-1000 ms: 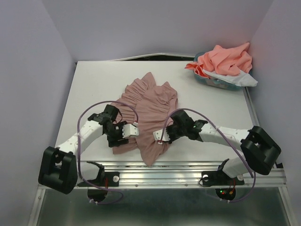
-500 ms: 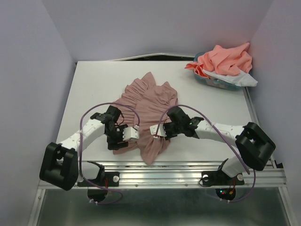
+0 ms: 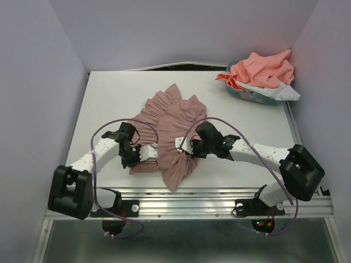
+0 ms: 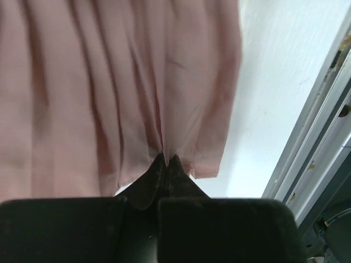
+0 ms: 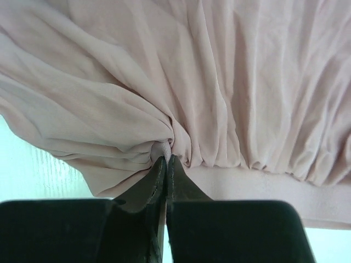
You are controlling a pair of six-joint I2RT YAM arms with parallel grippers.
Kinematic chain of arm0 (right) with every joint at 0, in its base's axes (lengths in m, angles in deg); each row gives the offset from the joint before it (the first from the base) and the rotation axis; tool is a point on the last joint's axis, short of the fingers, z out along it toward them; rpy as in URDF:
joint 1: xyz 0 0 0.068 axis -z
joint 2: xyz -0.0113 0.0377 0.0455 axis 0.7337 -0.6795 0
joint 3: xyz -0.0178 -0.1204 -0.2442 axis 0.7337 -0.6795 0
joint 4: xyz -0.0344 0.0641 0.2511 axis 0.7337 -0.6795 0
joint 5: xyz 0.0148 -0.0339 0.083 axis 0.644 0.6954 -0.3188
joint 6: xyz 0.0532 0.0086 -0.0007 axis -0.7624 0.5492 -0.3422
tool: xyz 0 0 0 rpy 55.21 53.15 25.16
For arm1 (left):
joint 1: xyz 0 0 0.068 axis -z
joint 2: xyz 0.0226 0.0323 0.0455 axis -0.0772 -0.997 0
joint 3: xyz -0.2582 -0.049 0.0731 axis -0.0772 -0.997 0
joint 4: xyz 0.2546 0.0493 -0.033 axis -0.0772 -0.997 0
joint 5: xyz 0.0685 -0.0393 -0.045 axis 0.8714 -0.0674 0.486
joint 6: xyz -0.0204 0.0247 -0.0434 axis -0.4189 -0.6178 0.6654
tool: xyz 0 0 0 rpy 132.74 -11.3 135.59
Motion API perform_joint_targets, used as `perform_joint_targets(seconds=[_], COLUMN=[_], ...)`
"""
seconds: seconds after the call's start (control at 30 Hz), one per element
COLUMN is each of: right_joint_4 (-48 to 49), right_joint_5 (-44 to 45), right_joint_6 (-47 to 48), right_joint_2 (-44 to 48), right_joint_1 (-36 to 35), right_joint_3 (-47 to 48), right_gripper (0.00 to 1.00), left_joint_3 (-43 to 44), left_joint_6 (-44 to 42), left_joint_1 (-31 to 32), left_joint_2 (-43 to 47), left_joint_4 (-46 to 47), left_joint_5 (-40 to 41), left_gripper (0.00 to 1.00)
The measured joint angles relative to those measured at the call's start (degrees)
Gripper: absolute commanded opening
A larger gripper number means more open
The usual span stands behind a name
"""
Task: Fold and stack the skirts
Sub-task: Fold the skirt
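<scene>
Two pinches: your left gripper [image 4: 166, 158] nips the mauve-pink skirt [image 3: 174, 119] at its edge; your right gripper [image 5: 166, 158] nips its bunched gathers.

I counted one dusty mauve-pink pleated cloth skirt [image 3: 173, 129], one heap of coral-salmon cloth [image 3: 263, 68], one pale white-blue soft garment [image 3: 278, 92], one teal basket [image 3: 247, 95], one flat white table [image 3: 109, 98], and two white-and-black machines: a left arm [image 3: 101, 152] and a right arm [image 3: 258, 154].

White left arm [image 3: 90, 159] and right arm [image 3: 258, 155], black joints
Purple cables [image 3: 118, 121] loop over each; black bases [image 3: 68, 192] at 7 and 5 o'clock.
</scene>
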Motion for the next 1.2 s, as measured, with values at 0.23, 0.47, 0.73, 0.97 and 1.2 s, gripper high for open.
perform_joint_targets(seconds=[0.23,0.47,0.73,0.97,1.2], right_joint_4=[-0.96,-1.95,-2.27,-0.92,2.54], right_joint_5=[0.13,-0.90,-6.71,-16.98,-26.21], right_joint_6=[-7.65,-15.52,-24.90,-35.39,-46.18], right_joint_2=[6.38,14.71,14.38,3.63,-6.51], right_joint_1=[0.00,0.00,4.83,18.69,27.58], right_joint_3=[0.00,-0.02,3.74,10.73,14.56], right_gripper=[0.01,0.01,0.01,0.01,0.01], left_joint_3=[4.11,11.04,19.39,29.05,47.04], left_joint_6=[4.15,15.98,28.48,33.14,35.63], left_joint_1=[-5.60,-5.92,-5.92,-5.90,-4.57], left_joint_2=[17.22,27.56,22.95,6.16,-16.22], left_joint_4=[-3.54,-1.38,11.72,23.76,28.17], left_joint_5=[-3.04,-2.38,5.27,6.34,4.55], left_gripper=[0.00,0.00,0.00,0.00,0.00])
